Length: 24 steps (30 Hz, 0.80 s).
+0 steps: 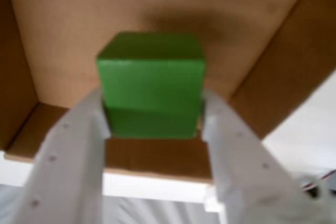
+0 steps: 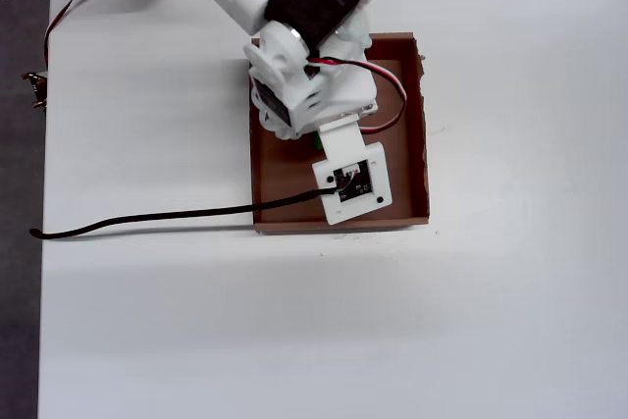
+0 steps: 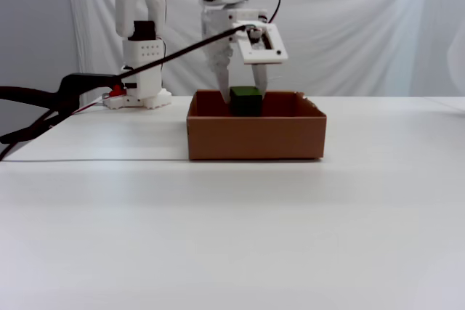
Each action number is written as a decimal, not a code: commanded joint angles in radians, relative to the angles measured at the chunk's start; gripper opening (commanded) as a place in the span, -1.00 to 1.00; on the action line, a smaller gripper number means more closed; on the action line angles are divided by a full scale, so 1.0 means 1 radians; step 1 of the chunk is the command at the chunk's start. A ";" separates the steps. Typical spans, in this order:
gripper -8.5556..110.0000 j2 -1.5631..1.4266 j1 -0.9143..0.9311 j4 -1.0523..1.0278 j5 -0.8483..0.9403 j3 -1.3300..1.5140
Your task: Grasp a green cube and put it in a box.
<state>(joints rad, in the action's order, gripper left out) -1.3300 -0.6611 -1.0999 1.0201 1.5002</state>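
Mostly hidden overhead: green cube (image 1: 151, 85) | hand (image 1: 154, 119) gripping | over box (image 1: 63, 35)

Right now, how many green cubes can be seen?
1. The green cube sits between the fingers of the gripper, above the box. The arm hides part of the box overhead.

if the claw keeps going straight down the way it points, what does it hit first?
Likely the floor of the box. The claw grips the green cube and points down inside the walls, so the cube's underside should touch first; remaining height is unclear.
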 commanded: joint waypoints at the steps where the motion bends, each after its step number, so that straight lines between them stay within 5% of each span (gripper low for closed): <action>1: -0.61 0.017 -0.018 0.029 -0.005 -0.064; 24: -0.61 0.121 -0.069 0.060 -0.005 -0.048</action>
<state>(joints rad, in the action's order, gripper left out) -1.2026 -0.7133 -1.0508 1.0201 1.4803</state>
